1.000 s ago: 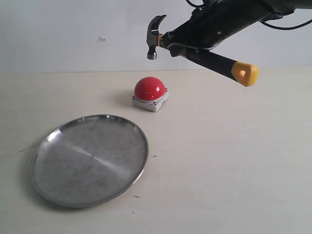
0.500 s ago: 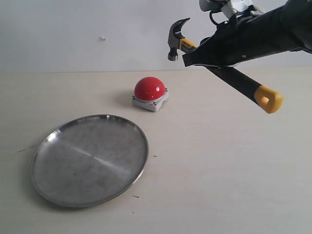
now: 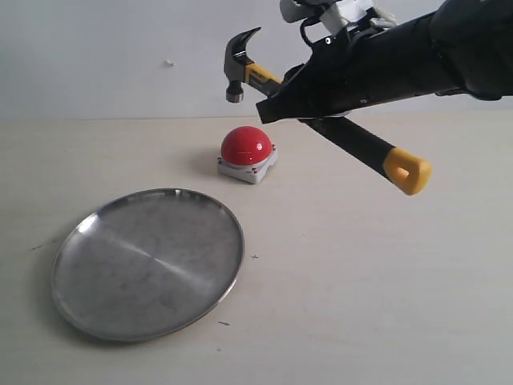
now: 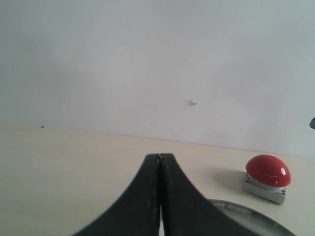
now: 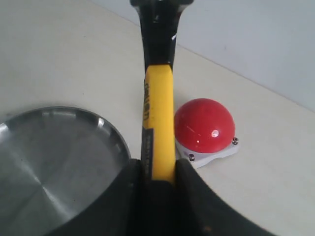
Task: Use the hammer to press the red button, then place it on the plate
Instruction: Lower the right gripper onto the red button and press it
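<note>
My right gripper (image 3: 271,95) is shut on the hammer (image 3: 354,146) just behind its dark head, holding it in the air. The head hangs above and slightly left of the red button (image 3: 246,146), apart from it. The handle slopes down to the right and ends in a yellow loop. In the right wrist view the fingers of the right gripper (image 5: 158,164) clamp the hammer's yellow neck (image 5: 160,110), with the red button (image 5: 204,125) and the plate (image 5: 54,157) below. The plate (image 3: 148,261) lies empty at the front left. My left gripper (image 4: 160,156) is shut and empty.
The left wrist view shows the red button (image 4: 267,170) and the plate's rim (image 4: 246,211) to one side of the shut fingers. A pale wall rises behind the beige table. Small dark specks lie on the table near the plate.
The right arm swung the hammer right and then back left. Its head is now further left, above the button, and the yellow end sits slightly lower in the picture than half a second ago.
</note>
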